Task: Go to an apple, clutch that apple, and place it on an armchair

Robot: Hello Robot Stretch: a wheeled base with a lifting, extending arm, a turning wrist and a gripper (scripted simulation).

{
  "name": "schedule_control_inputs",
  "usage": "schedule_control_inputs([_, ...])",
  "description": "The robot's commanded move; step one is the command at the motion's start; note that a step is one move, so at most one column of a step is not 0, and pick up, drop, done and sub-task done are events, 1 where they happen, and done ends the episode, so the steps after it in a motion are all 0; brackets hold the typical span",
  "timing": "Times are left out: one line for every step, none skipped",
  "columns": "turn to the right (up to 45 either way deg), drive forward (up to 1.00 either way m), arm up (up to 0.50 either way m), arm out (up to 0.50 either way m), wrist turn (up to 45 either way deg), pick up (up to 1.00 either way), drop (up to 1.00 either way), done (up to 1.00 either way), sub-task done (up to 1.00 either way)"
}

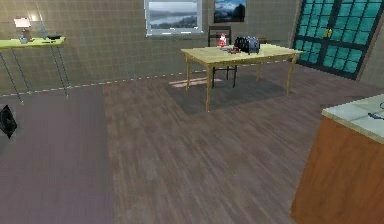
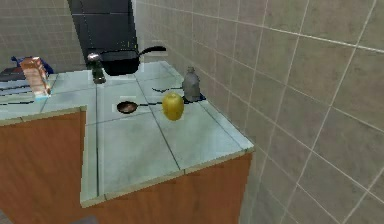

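Note:
A yellow-green apple rests on the pale tiled counter top in the arm side view, close to the tiled wall. Just behind it stands a small grey shaker. To its left lies a small dark round thing.
On the counter's far end are a black appliance, a dark pan and a carton. Ahead lies open wood floor, then a wooden table with a dark box. A yellow side table stands left, a teal glazed door right, a counter corner near right.

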Motion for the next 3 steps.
schedule_control_inputs([0.0,0.0,0.38,0.0,0.0,0.0,0.0,0.0,0.0])
schedule_control_inputs([0.0,0.0,0.0,0.44,0.0,0.0,0.0,0.0,0.0])
schedule_control_inputs([0.0,0.0,0.0,0.0,45.0,0.0,0.0,0.0,0.0])
